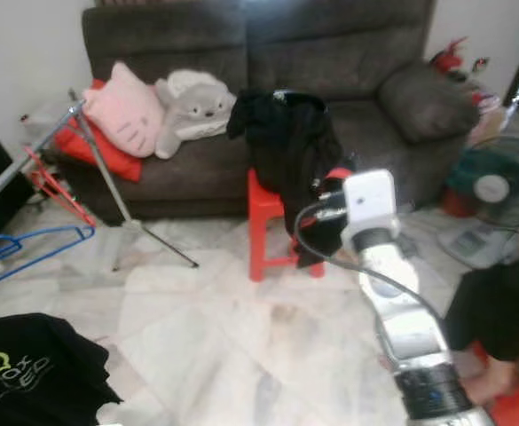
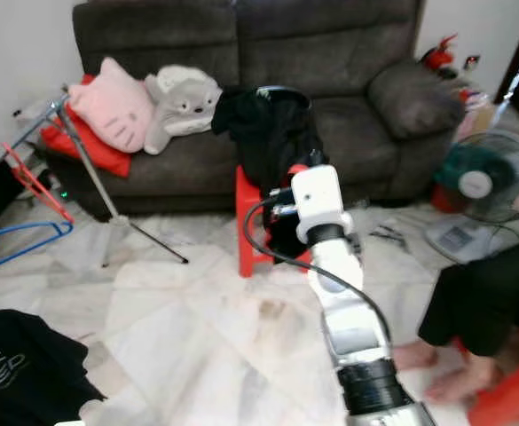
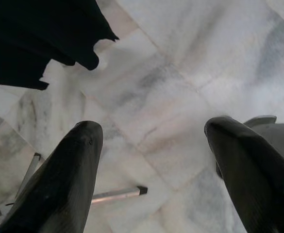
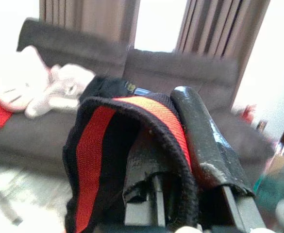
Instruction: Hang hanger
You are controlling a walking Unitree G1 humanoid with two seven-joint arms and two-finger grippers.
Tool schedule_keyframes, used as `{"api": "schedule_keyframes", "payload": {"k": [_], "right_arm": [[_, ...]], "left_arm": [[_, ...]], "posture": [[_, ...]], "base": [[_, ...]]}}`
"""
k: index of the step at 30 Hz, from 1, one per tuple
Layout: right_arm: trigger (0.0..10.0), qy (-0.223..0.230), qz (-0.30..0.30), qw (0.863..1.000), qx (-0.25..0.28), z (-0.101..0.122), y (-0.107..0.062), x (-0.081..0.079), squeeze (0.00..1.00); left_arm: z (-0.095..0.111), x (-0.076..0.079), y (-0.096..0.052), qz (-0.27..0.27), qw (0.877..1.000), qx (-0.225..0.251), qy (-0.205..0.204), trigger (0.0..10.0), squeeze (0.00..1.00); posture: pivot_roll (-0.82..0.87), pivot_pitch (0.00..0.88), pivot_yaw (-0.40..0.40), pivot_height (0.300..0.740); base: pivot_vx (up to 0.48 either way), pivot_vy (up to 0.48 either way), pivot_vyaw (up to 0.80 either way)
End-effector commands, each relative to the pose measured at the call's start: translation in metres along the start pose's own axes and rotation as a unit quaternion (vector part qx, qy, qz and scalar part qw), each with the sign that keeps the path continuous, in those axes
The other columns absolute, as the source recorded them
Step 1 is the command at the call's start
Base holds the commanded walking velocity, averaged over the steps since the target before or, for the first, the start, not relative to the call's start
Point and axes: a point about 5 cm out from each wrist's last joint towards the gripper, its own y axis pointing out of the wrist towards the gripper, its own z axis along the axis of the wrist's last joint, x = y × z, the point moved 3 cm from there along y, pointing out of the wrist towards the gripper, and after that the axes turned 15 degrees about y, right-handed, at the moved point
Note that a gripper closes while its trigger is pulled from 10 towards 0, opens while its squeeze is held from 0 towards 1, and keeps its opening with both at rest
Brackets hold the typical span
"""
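A blue hanger (image 1: 30,246) and a red hanger (image 1: 57,184) hang low on a metal drying rack (image 1: 28,146) at the far left. My right arm reaches forward to a red stool (image 1: 268,222) holding a bucket of black clothes (image 1: 286,142). In the right wrist view my right gripper (image 4: 167,114) is shut on a black garment with a red-orange band (image 4: 91,145), which drapes over one finger; the other finger (image 4: 200,131) shows bare beside it. My left gripper (image 3: 151,131) hangs open over the marble floor, nothing between its fingers.
A black T-shirt with green print (image 1: 28,377) lies at the lower left. Plush pillows (image 1: 157,111) sit on a dark sofa (image 1: 348,62) behind the stool. On the right are a person's legs (image 1: 499,311) and a floor fan (image 1: 494,182).
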Motion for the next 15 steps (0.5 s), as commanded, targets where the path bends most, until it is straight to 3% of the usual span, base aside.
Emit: {"api": "schedule_keyframes", "payload": {"k": [1,6,15], "right_arm": [[10.0,0.017,0.007,1.000,-0.017,-0.004,0.002,-0.003,0.00],[10.0,0.020,0.020,0.998,-0.057,-0.021,-0.001,-0.006,0.00],[10.0,0.085,0.004,0.990,-0.115,-0.042,-0.001,0.004,0.00]], "left_arm": [[0.001,-0.004,0.001,0.005,1.000,0.000,0.002,10.0,0.00],[0.000,-0.005,0.000,0.008,1.000,0.001,0.001,10.0,0.00],[-0.007,0.000,-0.002,0.003,1.000,-0.007,-0.001,10.0,0.00]], "posture": [[-0.07,0.000,0.106,0.740],[-0.07,0.000,0.102,0.740],[-0.07,0.000,0.097,0.740]], "base": [[0.000,0.000,0.00],[0.000,0.000,0.00],[0.000,0.000,0.00]]}}
